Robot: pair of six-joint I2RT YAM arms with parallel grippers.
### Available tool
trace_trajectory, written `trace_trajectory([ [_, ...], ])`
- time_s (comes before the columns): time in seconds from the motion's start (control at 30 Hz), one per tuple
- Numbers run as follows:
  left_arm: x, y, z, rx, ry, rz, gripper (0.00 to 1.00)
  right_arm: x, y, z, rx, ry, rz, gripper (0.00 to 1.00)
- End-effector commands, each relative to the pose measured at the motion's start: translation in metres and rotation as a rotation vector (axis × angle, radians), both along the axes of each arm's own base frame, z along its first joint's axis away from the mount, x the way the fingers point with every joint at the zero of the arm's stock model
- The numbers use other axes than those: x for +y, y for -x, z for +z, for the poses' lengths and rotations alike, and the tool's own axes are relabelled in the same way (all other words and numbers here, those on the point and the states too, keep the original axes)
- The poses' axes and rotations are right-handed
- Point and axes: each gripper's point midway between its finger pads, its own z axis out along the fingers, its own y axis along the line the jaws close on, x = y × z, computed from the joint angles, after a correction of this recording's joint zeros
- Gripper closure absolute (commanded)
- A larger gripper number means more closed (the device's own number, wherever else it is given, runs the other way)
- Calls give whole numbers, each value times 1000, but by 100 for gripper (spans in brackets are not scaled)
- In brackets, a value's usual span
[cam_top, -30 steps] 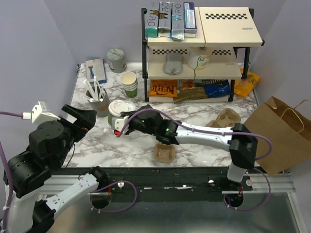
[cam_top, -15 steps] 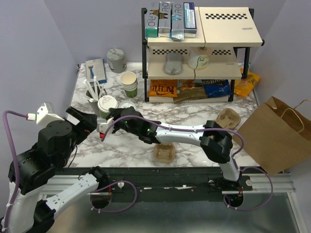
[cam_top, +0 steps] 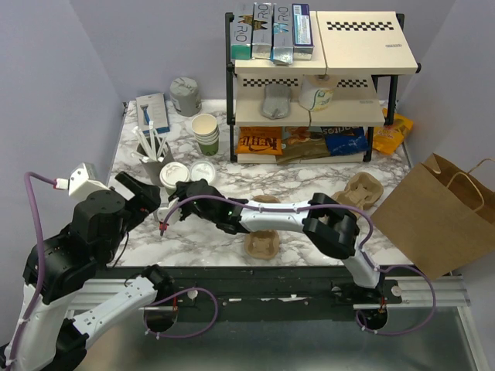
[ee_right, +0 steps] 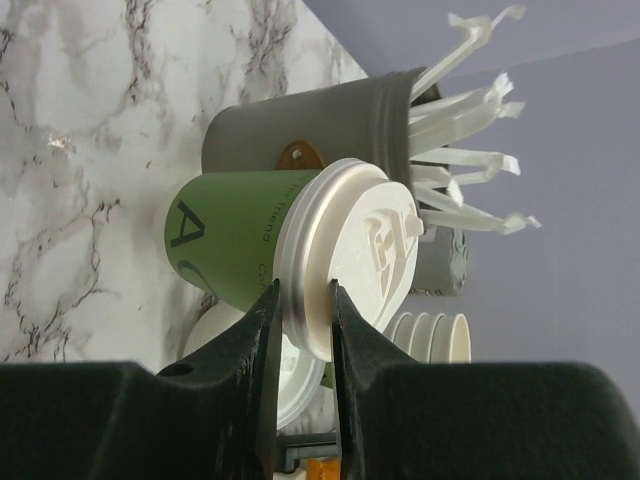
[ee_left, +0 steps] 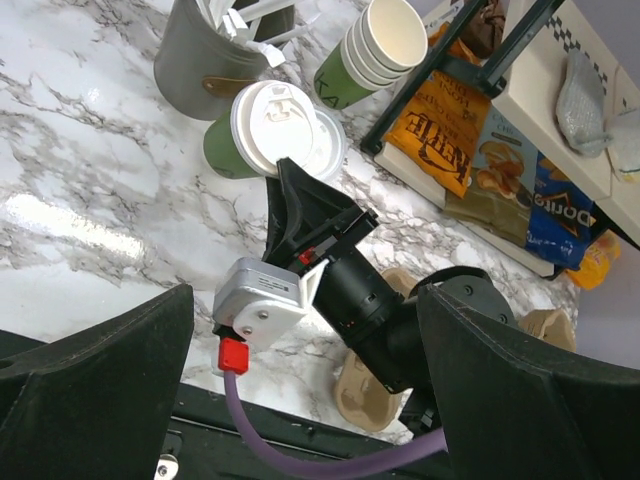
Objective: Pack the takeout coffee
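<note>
Marble table (cam_top: 325, 182) from above, far edge crowded by a shelf rack (cam_top: 363, 54). On the left half, takeout coffee (cam_top: 173, 176) touching or just beside a grey cup (cam_top: 158, 164) of white sticks (cam_top: 151, 139). Loose lid (cam_top: 203, 170) just to its right, stack of cups (cam_top: 206, 133) farther back. Right gripper (cam_top: 182, 187) stretched across to the coffee's lid. Left gripper (cam_top: 143, 195) spread wide and holding nothing, just short of the coffee, near the table's left edge. Bare marble between coffee and near edge; cup carrier (cam_top: 262, 243) close to that edge. Brown paper bag (cam_top: 441, 212) beyond the right side, well apart from the coffee.

From the left wrist: own fingers (ee_left: 95, 385) far apart at both lower corners. Coffee tilted, rim of its white lid nipped by the right gripper's black tips. Open marble left of the cup; grey cup tight behind it.

From the right wrist: fingers (ee_right: 262, 335) pinching the lid's rim, one on each side of it, green cup wall beyond. Grey cup close against the coffee, sticks fanning past the lid. Cup base on or off the marble: unclear.
</note>
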Motion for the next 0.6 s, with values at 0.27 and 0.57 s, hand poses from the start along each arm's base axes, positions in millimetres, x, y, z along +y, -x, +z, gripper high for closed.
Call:
trace_trajectory([
  [0.27,-9,-5,-5,-5,-18,-40,1,-21,0,-20,-32,77,-51,78],
  [0.57,-18,-13,-6,2,-33,-70,1,-7,-15,-24,-62,62,-95,70],
])
